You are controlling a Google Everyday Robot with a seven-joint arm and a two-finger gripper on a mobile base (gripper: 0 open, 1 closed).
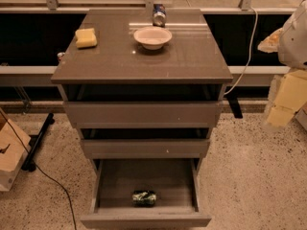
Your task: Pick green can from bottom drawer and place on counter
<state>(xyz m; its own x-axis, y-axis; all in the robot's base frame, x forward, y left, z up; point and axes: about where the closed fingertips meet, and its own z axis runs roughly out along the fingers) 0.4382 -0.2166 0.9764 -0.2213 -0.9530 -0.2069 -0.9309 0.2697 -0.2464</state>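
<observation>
The green can [144, 198] lies on its side near the front of the bottom drawer [110, 186], which is pulled wide open. The counter [192, 61] is the glossy grey-brown top of the cabinet. My gripper [284, 102], with a white arm and yellowish parts, hangs at the right edge of the camera view. It is to the right of the cabinet above the height of the counter, far from the can and holding nothing visible.
On the counter stand a yellow sponge [86, 38], a white bowl [152, 37] and a blue-and-silver can [159, 15]. The two upper drawers are slightly open. A cardboard box [9, 159], a black stand foot [38, 140] and a cable lie on the floor at left.
</observation>
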